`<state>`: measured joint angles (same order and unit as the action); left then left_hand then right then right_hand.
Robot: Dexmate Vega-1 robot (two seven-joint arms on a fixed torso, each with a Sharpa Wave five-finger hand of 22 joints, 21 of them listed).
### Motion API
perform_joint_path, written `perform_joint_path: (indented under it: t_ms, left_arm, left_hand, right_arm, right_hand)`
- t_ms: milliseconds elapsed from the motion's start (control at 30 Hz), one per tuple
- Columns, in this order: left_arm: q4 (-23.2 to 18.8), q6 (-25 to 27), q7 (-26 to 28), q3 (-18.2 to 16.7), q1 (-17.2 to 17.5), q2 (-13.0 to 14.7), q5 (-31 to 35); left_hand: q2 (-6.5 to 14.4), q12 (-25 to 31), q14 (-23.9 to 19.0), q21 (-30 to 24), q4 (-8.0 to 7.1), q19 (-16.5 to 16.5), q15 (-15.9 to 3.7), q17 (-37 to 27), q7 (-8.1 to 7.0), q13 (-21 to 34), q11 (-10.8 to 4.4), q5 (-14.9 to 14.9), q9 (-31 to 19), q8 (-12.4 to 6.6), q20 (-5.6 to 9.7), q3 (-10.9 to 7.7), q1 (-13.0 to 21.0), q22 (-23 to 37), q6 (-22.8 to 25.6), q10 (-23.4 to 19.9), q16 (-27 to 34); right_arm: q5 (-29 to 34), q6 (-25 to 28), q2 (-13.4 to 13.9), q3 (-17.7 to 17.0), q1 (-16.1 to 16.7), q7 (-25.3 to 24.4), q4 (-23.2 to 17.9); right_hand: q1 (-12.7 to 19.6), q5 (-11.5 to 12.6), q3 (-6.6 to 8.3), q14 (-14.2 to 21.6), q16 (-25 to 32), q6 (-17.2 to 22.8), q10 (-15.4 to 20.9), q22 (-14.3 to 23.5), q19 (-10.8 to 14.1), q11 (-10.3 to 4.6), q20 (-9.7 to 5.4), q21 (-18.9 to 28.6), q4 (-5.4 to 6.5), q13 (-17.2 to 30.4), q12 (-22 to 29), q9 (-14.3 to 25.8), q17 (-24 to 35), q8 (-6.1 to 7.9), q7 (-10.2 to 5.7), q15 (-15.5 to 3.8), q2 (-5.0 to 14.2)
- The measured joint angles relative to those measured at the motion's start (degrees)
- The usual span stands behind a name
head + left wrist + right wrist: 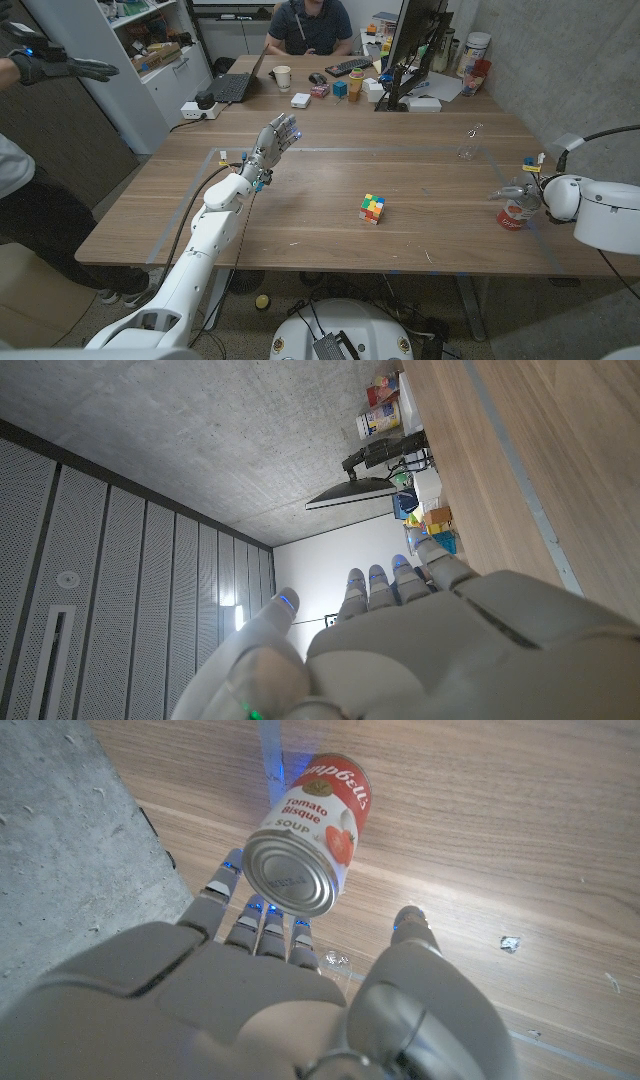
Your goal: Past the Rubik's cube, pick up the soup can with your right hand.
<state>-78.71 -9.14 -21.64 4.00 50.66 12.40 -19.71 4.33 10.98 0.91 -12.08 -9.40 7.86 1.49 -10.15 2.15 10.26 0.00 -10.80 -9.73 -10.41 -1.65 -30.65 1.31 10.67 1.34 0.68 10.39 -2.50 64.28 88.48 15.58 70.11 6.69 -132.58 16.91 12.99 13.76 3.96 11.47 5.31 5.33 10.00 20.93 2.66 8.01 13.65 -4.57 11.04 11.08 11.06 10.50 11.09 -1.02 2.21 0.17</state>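
Wooden table [330, 190], concrete wall [560, 60], cluttered desk [300, 85] behind.

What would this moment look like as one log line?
right robot hand: open, at soup can | can: upright on table | left robot hand: raised, open | Rubik's cube: untouched

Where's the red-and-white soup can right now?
In the head view, the red-and-white soup can stands at the table's right side, right of the Rubik's cube, just ahead of the right hand's fingers.

Soup can [514, 214] partly hidden behind right hand [522, 190] in head view, label unreadable there. Right arm [605, 210] cut off by right edge. Contact between fingers [262, 928] and can unclear. Far clutter [352, 88] on bench [330, 240] includes a laptop, paper cup and keyboard.
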Motion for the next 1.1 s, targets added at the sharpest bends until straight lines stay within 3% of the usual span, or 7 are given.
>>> perform_joint_path:
  t_ms: [133, 300, 667, 767, 800, 933, 1100]
  left_arm:
    - [-0.2, 0.0, 0.1, 0.0, 0.2, 0.0, 0.0]
    - [-0.4, 0.0, 0.1, 0.0, 0.3, 0.0, 0.0]
    - [-1.0, -0.1, 0.2, -0.1, 0.6, -0.1, -0.1]
    - [-1.0, -0.2, 0.3, -0.1, 0.6, -0.1, -0.2]
    - [-1.2, -0.2, 0.3, -0.1, 0.8, -0.1, -0.2]
    - [-1.3, -0.2, 0.4, -0.1, 0.9, 0.0, -0.3]
    - [-1.4, -0.3, 0.4, -0.1, 0.9, 0.0, -0.3]
  left_hand:
    - [0.0, 0.0, 0.0, 0.0, 0.00, 0.0, 0.00, 0.0, -0.04, 0.0, 0.00, 0.0, 0.0, 0.00, 0.00, 0.00, 0.0, 0.0, 0.1, 0.0, 0.0]
    - [0.0, 0.0, 0.0, 0.0, 0.00, 0.0, 0.00, 0.0, -0.11, 0.0, 0.00, 0.0, 0.0, 0.00, 0.00, 0.00, 0.0, 0.0, 0.5, 0.0, 0.0]
    - [0.0, 0.0, 0.0, 0.0, -0.25, -0.2, 0.00, 0.0, -0.11, 0.0, 0.00, 0.0, 0.0, 0.00, -0.22, 0.24, 0.0, 0.1, 0.5, 0.0, 0.0]
    - [0.0, 0.0, 0.0, 0.0, -0.25, -0.2, 0.00, 0.0, 0.21, 0.0, 0.00, -0.3, 0.0, -0.22, -0.22, 0.24, 0.0, 0.1, 0.8, 0.0, 0.0]
    - [0.0, 0.0, 0.0, 0.0, -0.25, -0.2, 0.00, 0.0, 0.21, 0.0, 0.00, -0.3, 0.0, -0.22, -0.22, 0.24, 0.0, 0.1, 0.8, 0.0, 0.0]
    - [0.0, 0.0, 0.0, 0.0, -0.25, -0.2, 0.00, 0.0, 0.21, 0.0, 0.00, -0.3, 0.0, -0.22, -0.22, 0.24, 0.0, 0.1, 0.8, 0.0, 0.0]
    - [0.0, 0.0, 0.0, 0.0, -0.25, -0.2, 0.00, 0.0, 0.21, 0.0, 0.00, -0.3, 0.0, -0.22, -0.22, 0.24, 0.0, 0.1, 0.8, 0.0, 0.0]
  right_arm:
    - [1.2, 0.2, 0.1, 2.9, -2.7, 1.6, 0.0]
    - [3.7, 1.0, 0.1, 6.4, -5.9, 4.1, -0.2]
    - [13.1, 2.2, -1.7, 14.6, -13.1, 13.5, 0.0]
    - [13.1, 2.2, -2.3, 16.3, -14.6, 13.5, 0.3]
    - [17.7, 2.7, -2.4, 16.6, -14.9, 18.0, 0.4]
    - [21.6, 3.2, -3.4, 18.8, -16.9, 21.7, 0.9]
    - [25.5, 3.4, -4.4, 20.7, -18.9, 25.7, 1.5]
  right_hand:
    - [1.1, 0.7, 0.02, 1.6, 0.2, -0.4, 0.0, 0.0, 5.4, 0.00, 1.54, 1.3, -0.98, 0.0, 0.0, -0.1, -0.1, 0.00, 0.41, -0.16, 0.43]
    - [3.2, 1.0, 0.32, 2.2, 0.2, -1.0, -0.1, -0.1, 9.1, -0.51, 2.78, 1.8, -1.97, 0.0, 0.0, -0.1, -0.1, 0.00, -0.24, -0.39, 0.71]
    - [11.4, 2.3, 2.16, 5.0, 0.2, -0.4, -0.7, -0.4, 17.4, -2.02, 2.57, 2.3, -5.01, 0.0, 0.0, -0.1, -0.4, 0.18, -3.24, -1.31, 1.00]
    - [16.2, 2.7, 3.20, 7.6, 0.5, 3.2, 2.3, -0.4, 20.4, -2.71, 0.63, 2.3, -5.47, 0.0, 0.9, -0.1, -0.3, 1.41, -3.33, -2.21, 1.83]
    - [17.9, 2.7, 3.55, 8.5, 0.8, 4.9, 3.6, -0.4, 21.7, -2.71, -0.24, 2.2, -5.34, 0.0, 1.1, 0.0, -0.2, 1.87, -3.31, -2.83, 2.23]
    - [24.7, 2.7, 4.69, 13.4, 1.9, 11.7, 8.2, -0.3, 27.6, -3.38, -4.41, 2.0, -5.47, 0.0, 1.5, 0.2, 0.0, 3.37, -3.62, -4.41, 4.12]
    - [33.8, 1.5, 6.09, 17.7, 3.1, 16.4, 10.2, -0.1, 34.0, -4.63, -10.17, 2.6, -5.85, 0.3, 1.5, 0.3, 0.5, 3.55, -5.12, -4.57, 5.02]
